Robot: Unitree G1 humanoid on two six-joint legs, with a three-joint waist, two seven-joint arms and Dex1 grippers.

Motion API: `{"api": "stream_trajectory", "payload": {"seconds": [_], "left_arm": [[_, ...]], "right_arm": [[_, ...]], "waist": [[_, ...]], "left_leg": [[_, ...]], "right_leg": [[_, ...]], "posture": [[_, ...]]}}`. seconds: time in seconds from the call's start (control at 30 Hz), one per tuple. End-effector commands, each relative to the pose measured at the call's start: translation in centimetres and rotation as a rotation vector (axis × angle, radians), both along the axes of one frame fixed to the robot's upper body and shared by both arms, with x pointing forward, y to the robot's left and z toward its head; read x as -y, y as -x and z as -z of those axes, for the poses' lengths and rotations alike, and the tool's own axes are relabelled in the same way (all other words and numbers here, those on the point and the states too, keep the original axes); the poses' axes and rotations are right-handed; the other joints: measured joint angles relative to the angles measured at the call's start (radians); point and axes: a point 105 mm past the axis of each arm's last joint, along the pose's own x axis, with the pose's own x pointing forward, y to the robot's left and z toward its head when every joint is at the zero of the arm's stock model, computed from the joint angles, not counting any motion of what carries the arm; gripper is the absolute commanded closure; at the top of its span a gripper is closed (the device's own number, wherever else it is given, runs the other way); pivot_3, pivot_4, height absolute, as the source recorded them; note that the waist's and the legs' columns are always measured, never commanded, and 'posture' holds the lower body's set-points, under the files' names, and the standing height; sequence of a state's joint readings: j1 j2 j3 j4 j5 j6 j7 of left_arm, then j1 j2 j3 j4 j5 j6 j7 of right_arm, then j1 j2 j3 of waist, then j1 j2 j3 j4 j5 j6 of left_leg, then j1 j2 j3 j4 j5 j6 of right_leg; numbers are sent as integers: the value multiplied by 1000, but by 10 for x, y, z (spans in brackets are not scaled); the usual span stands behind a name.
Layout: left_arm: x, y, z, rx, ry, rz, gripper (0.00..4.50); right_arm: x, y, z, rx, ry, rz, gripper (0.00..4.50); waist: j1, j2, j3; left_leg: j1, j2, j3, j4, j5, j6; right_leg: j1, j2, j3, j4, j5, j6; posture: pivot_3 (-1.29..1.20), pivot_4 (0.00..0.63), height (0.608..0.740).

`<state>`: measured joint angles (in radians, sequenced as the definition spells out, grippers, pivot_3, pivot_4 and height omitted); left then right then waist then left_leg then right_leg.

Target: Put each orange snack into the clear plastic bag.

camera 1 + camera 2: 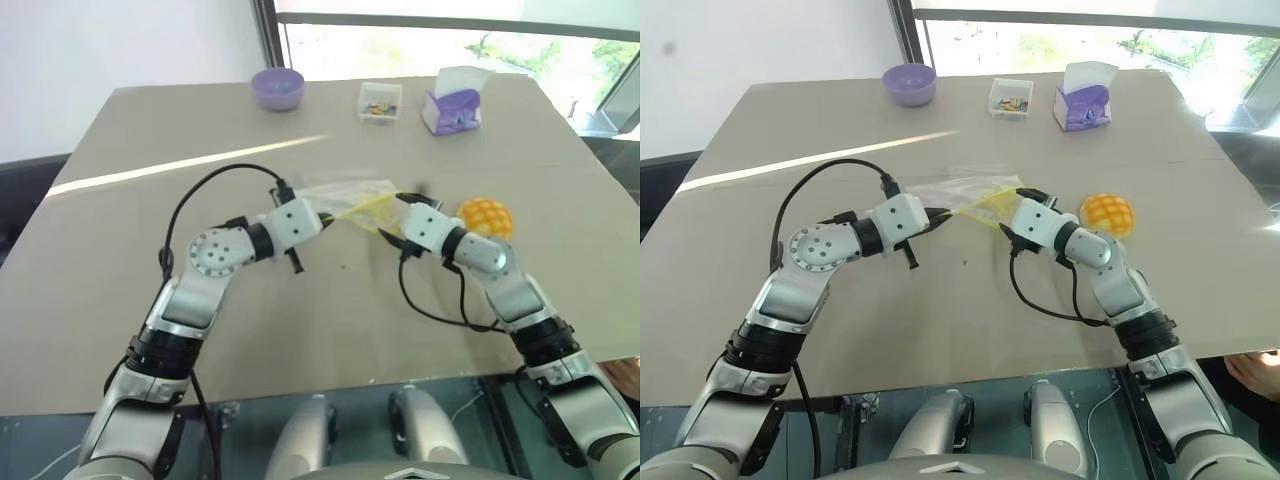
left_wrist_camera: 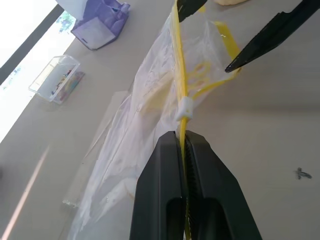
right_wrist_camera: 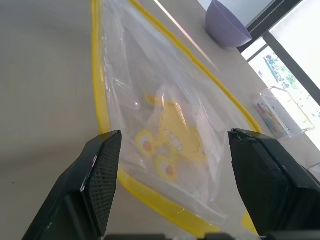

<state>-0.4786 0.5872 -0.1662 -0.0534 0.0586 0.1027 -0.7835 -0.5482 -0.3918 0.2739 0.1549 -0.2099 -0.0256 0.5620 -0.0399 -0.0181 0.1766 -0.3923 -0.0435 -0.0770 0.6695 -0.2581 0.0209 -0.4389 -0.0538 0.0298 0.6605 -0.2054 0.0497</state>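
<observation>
Two claws are working the clear plastic bag (image 1: 345, 192): my left claw (image 2: 186, 145) is pinching its yellow strip, my right claw (image 3: 175, 145) is gaping before its mouth. Next I'm judging the orange snack (image 1: 486, 217), just beyond my right claw, needs grabbing.

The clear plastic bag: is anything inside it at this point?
No snack is inside the clear plastic bag; through the film only a yellow cartoon print shows. The orange snack lies on the table, outside it. The left gripper pinches the bag's yellow strip.

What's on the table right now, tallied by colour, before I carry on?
Purple: 2, the bowl and the tissue box
Orange-yellow: 1, the bun
Clear: 2, the plastic bag with yellow strip, pinched by the left tool, and the small box of colourful bits
Total: 5
</observation>
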Motion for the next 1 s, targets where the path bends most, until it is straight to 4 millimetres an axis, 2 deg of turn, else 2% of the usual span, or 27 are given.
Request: {"api": "stream_trajectory", "payload": {"seconds": [0.03, 0.13, 0.3, 0.37, 0.47, 0.7, 0.93, 0.97, 1.0], "left_arm": [[-2, -4, -11, 33, 14, -22, 4500], [-6, -6, -11, 28, 21, -43, 4500], [-8, -9, -12, 28, 27, -53, 4500], [-8, -10, -13, 30, 30, -54, 4500], [-6, -13, -15, 36, 37, -49, 4500], [-2, -15, -20, 45, 43, -37, 4500], [-3, -14, -21, 48, 47, -42, 4500], [-4, -14, -21, 47, 50, -44, 4500], [-4, -14, -21, 47, 52, -46, 4500]], "right_arm": [[8, 9, -23, 4, -132, -7, 853], [35, 15, -27, -43, -219, 67, 853], [84, 20, -30, -82, -302, 285, 853], [104, 15, -25, -81, -249, 420, 853], [124, 12, -11, -175, -343, 556, 853], [152, 1, 26, -277, -355, 796, 853], [154, -1, 47, -354, -383, 849, 853], [154, -2, 47, -352, -391, 847, 1376], [154, -3, 46, -342, -394, 843, 1645]], "waist": [[2, 0, 0], [7, 0, 0], [17, 0, 0], [15, 0, 0], [16, 0, 0], [21, 0, 0], [27, 0, 0], [26, 0, 0], [26, 0, 0]], "left_leg": [[0, 0, 0, 0, 0, 0], [-1, 0, -1, 0, 0, 0], [-1, 0, -1, 0, 0, 0], [-1, 0, -1, 0, 0, 0], [-1, 1, -1, 0, 0, 0], [-1, 0, 0, 0, 0, 0], [0, 0, -1, 1, 0, 0], [0, 0, -1, 1, 0, 0], [1, 0, -1, 1, 0, 0]], "right_leg": [[0, 0, 0, 0, 0, 0], [0, 0, -1, -1, 0, 0], [0, -1, -1, -1, 0, 0], [0, 0, -1, -1, 0, 0], [0, 0, -1, 0, 0, 0], [0, -1, -1, -1, 0, 0], [2, -1, -1, -1, 0, 0], [3, -1, -2, -2, 0, 0], [4, -1, -2, -2, 0, 0]], "posture": [[0, 150, 740], [0, 150, 740], [0, 150, 740], [0, 150, 740], [0, 150, 740], [0, 150, 740], [0, 150, 740], [0, 150, 740], [0, 150, 740]]}}
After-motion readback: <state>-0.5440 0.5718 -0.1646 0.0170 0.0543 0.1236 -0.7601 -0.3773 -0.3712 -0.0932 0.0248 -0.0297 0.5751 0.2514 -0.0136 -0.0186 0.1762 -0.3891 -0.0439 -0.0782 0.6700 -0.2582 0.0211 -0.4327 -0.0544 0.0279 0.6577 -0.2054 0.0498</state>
